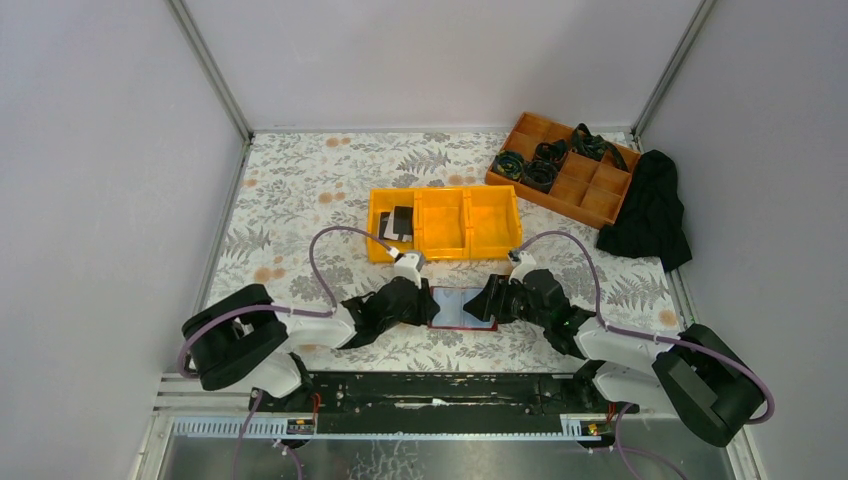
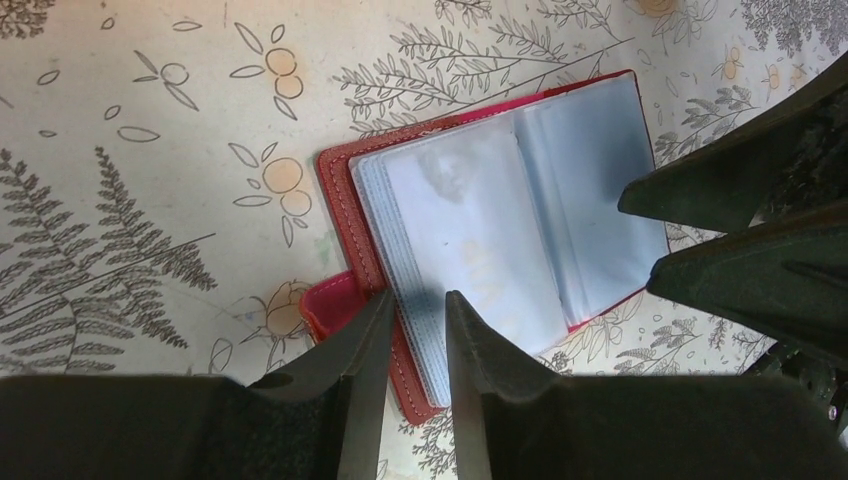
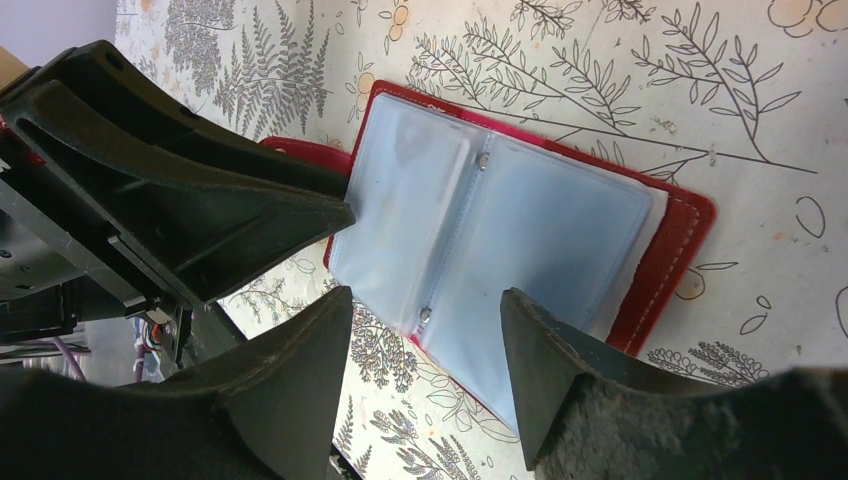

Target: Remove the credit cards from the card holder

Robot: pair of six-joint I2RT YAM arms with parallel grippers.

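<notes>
The red card holder [image 1: 461, 306] lies open and flat on the patterned table, its pale blue-grey sleeves [image 2: 500, 210] facing up. I cannot tell whether a card sits inside the cloudy sleeves [image 3: 520, 220]. My left gripper [image 2: 419, 295] hovers at the holder's left edge, open by a narrow gap over the stacked sleeve edges, gripping nothing. My right gripper [image 3: 425, 293] stands open wide over the holder's right half, nothing between its fingers. In the top view both grippers, left [image 1: 425, 300] and right [image 1: 492, 303], flank the holder. Black and white credit cards [image 1: 398, 222] lie in the yellow bin's left compartment.
The yellow three-compartment bin [image 1: 443, 255] stands just behind the holder. An orange-brown divided tray [image 1: 590, 190] with black coiled items sits at the back right, beside a black cloth [image 1: 650, 210]. Walls close in the table on three sides.
</notes>
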